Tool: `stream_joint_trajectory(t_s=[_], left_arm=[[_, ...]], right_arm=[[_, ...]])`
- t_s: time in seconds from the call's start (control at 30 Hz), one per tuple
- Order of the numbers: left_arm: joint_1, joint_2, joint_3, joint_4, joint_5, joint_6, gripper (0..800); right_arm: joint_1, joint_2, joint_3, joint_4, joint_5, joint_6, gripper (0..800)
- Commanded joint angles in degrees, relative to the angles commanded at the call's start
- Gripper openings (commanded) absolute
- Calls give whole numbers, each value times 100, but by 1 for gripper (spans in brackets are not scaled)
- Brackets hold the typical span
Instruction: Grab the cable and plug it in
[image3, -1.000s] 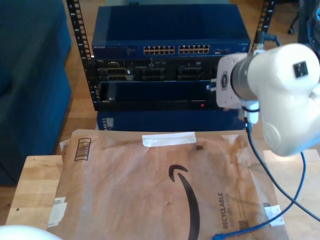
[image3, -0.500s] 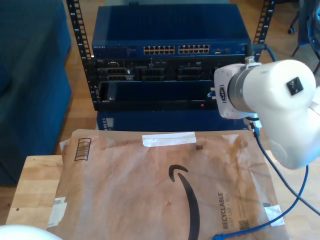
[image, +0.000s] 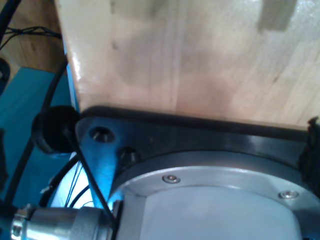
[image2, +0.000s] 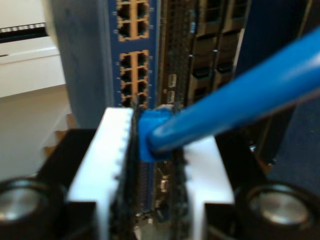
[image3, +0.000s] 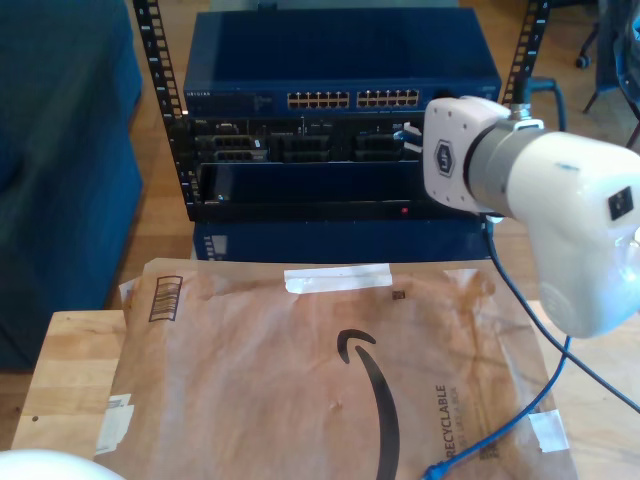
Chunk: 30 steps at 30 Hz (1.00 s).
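Observation:
The bright blue cable (image2: 240, 95) is pinched near its end between the white, black-padded fingers (image2: 107, 150) of my second gripper (image2: 152, 117), which is shut on it. Straight ahead of the fingers are the yellow-rimmed ports (image2: 131, 75) of the blue network switch (image3: 340, 70). In the exterior view my second gripper (image3: 408, 133) hovers at the rack front just below the ports (image3: 350, 99), at that view's right. The cable (image3: 470, 452) hangs down from the arm, and its free end (image3: 432, 471) lies on the brown envelope.
A brown paper mailer (image3: 300, 380) covers most of the wooden table (image3: 70, 370). Black rack rails (image3: 165, 110) frame the switch, with darker units below it. The first wrist view looks at the table's wood (image: 200, 60) and a black arm base plate (image: 200, 135).
My second arm has risen and swung toward the rack, bringing the gripper up to the level of the switch front. The hanging cable still has its free end on the envelope.

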Motion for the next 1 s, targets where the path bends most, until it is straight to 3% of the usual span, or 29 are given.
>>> stream_joint_trajectory(t_s=[0.3, 0.43, 0.6, 0.87, 1.0], left_arm=[[0, 0, 0, 0, 0, 0, 800], [0, 0, 0, 0, 0, 0, 800], [0, 0, 0, 0, 0, 9, 800], [0, 0, 0, 0, 0, 0, 800], [0, 9, 0, 0, 0, 0, 800]], right_arm=[[-105, 1002, -360, 176, -1723, -44, 0], [-105, 1530, -818, 220, -1987, -53, 0], [-123, 2374, -1248, 870, -3508, -132, 0], [-149, 2514, -1196, 1020, -3587, -299, 0], [-62, 2567, -949, 1960, -3930, -1143, 0]])
